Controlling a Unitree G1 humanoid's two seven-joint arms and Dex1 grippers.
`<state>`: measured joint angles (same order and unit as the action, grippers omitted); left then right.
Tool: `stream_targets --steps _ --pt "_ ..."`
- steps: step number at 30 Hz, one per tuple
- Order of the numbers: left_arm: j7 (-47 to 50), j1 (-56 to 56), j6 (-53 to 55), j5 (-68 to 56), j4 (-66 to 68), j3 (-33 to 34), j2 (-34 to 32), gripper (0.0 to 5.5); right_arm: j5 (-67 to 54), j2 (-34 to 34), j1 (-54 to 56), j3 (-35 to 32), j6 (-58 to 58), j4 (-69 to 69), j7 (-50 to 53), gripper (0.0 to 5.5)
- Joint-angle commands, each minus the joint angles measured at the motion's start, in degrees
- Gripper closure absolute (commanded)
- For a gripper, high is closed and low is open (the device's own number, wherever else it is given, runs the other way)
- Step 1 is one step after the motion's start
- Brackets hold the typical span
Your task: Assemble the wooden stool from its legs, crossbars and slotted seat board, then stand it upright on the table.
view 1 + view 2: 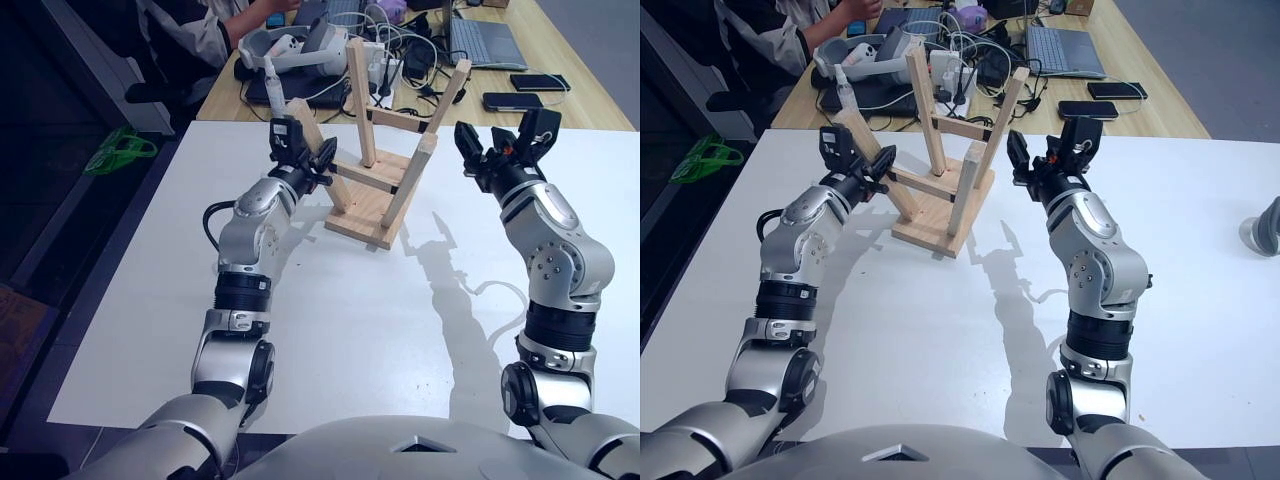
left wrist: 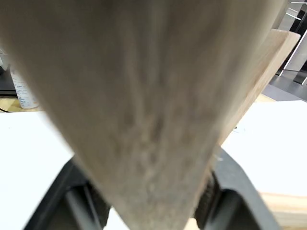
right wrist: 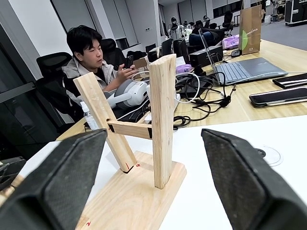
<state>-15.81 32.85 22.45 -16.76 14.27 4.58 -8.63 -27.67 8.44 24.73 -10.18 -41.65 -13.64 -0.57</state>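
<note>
The upturned stool (image 1: 372, 190) is seen seat-down on the table (image 1: 330, 330) with its legs up, one left-hand leg (image 1: 303, 115) clamped in the left gripper (image 1: 320, 162), while the right gripper (image 1: 500, 137), spread wide and empty, is placed just right of the right-hand leg (image 1: 410, 190).

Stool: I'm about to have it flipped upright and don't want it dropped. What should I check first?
1. Left gripper shut on a leg: ok.
2. Right gripper holding the stool: not ok; it is open and apart from the stool.
3. Four legs standing in the seat board: ok.
4. Crossbars seated fully: cannot tell.
5. Stool upright: not ok; the seat board rests on the table, legs up.
</note>
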Motion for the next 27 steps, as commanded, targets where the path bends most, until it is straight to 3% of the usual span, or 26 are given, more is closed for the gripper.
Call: stream_targets --steps 1,8,13,17,21,24,27 --pt "0.5 1.1 0.0 -1.7 -5.3 1.9 0.3 3.31 0.7 0.4 0.7 0.1 0.1 -0.3 -0.3 1.82" --pt "3.9 2.1 4.3 -6.9 -20.4 9.2 -3.2 3.31 0.9 0.1 0.9 -0.6 0.4 -0.6 0.0 1.82" --pt "8.3 16.4 1.7 -9.4 -12.9 13.3 -2.8 3.31 1.0 -0.2 1.4 -0.9 0.7 -0.5 0.3 1.82" --pt "7.6 26.2 -2.0 -5.7 3.2 10.5 -2.5 3.31 1.2 -1.0 2.1 -0.3 0.8 -0.1 0.2 1.82" --pt "7.3 26.1 -3.4 2.7 13.0 4.0 -4.5 3.31 1.2 -1.7 2.5 0.2 0.7 -0.4 0.2 1.82" --pt "6.8 22.9 -1.0 6.4 16.0 0.8 -4.9 3.31 1.2 -1.9 2.2 0.3 0.4 -0.8 0.2 1.82" --pt "5.7 20.2 2.2 3.0 12.9 2.2 -1.7 3.31 1.2 -1.7 2.0 0.2 0.1 -1.0 0.1 1.82"
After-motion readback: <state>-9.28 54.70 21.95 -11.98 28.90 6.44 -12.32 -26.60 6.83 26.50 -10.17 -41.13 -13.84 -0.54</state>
